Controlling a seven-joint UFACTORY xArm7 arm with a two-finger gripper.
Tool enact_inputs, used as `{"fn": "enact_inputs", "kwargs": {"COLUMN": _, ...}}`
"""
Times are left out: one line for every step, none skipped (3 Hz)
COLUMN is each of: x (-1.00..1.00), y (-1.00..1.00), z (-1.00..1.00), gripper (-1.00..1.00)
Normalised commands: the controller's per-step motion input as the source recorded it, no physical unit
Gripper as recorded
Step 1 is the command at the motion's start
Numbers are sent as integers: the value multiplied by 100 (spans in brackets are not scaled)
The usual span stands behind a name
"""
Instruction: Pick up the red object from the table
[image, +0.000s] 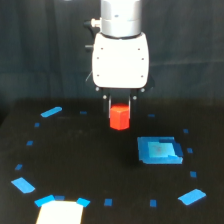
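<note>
White paper (60, 212) lies at the near edge of the black desk (90, 160). Farther back, the pincer (120, 107) pinches the red block (119, 117) between its fingers, above the desk. Toward the exterior view's right lies a blue square patch (160, 150).

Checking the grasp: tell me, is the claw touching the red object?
Touching. In the exterior view the claw has a dark finger against each side of the red object, with no gap showing.
</note>
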Motion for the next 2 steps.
{"fn": "enact_inputs", "kwargs": {"x": -17, "y": -28, "z": 31, "gripper": -100}}
{"fn": "enact_inputs", "kwargs": {"x": -11, "y": -2, "z": 11, "gripper": -100}}
